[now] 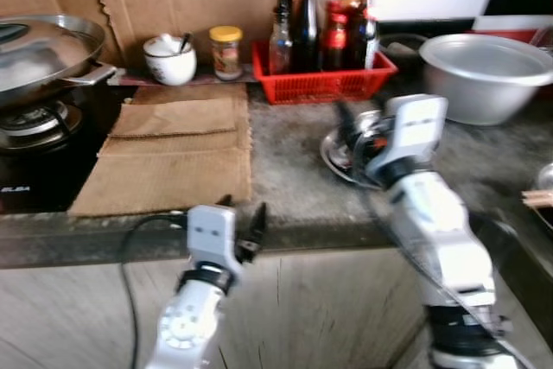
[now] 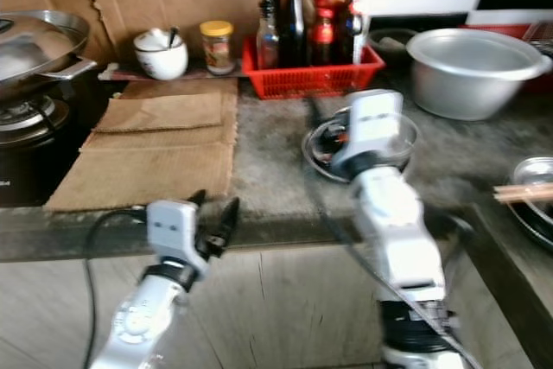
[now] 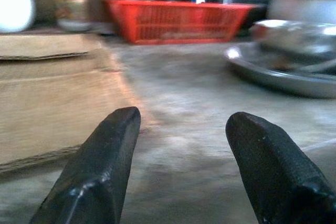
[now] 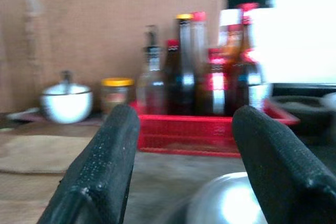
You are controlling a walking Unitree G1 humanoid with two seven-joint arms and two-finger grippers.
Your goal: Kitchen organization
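Note:
My left gripper point(image 1: 244, 209) is at the counter's front edge, open, with nothing between its fingers point(image 3: 113, 145). My right gripper point(image 4: 184, 114) is open and empty above a shallow metal dish point(image 1: 337, 160) in the middle of the counter, pointing toward the back wall. Behind the dish stands a red basket point(image 1: 320, 84) holding several sauce bottles point(image 1: 324, 23). A yellow-lidded jar point(image 1: 226, 52) and a white bowl point(image 1: 169, 60) with a spoon stand to the basket's left. The dish holds something that I cannot make out.
Cardboard sheets point(image 1: 173, 149) cover the counter's left part, beside a gas stove point(image 1: 34, 127) carrying a lidded wok point(image 1: 43, 49). A large metal basin point(image 1: 488, 75) stands at the back right. Chopsticks point(image 2: 523, 192) rest on a metal plate at the right edge.

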